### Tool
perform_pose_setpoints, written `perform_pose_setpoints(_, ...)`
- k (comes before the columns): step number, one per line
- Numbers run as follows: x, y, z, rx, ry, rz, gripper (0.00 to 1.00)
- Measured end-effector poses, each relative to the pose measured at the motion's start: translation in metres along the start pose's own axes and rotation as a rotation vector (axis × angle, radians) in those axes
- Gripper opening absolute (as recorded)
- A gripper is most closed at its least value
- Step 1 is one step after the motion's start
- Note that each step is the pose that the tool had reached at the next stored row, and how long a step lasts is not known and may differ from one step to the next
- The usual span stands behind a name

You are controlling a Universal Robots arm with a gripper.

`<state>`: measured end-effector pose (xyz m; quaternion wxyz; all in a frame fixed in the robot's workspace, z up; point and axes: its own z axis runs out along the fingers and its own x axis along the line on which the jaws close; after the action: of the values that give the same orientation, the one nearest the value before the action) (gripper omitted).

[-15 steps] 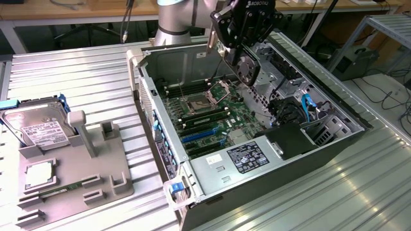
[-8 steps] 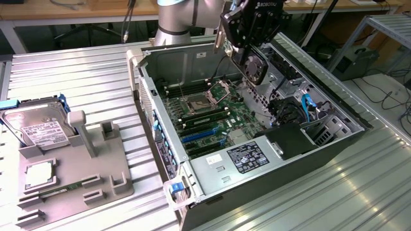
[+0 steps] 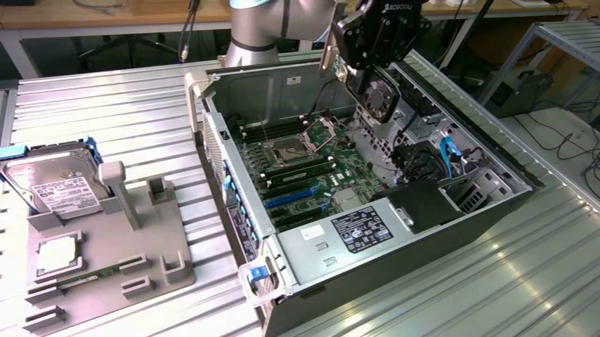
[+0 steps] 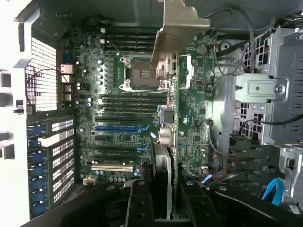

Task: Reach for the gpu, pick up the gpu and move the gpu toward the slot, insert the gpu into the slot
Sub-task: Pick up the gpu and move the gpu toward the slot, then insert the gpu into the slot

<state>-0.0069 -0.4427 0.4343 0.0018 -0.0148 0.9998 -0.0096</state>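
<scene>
over the big open grey metal computer case [image 3: 267,88] and its green motherboard [image 4: 189,118], my black gripper [image 4: 163,205] is clamped narrow on the thin flat dark gpu [image 4: 163,165], held edge-down in the air, well apart from the long blue plastic slot [image 4: 116,128]. it looks light, stiff and fragile. i judge the card's flat faces the safest hold, clear of its contacts.

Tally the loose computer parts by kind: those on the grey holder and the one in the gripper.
hard drive: 1
processor: 1
memory stick: 1
gpu, clamped in the gripper: 1
Total: 4
</scene>
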Motion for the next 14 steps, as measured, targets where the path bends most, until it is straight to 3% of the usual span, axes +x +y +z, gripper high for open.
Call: perform_pose_setpoints(14,-0.004,-0.0001,0.0003,0.0001,0.0001,0.0,0.28)
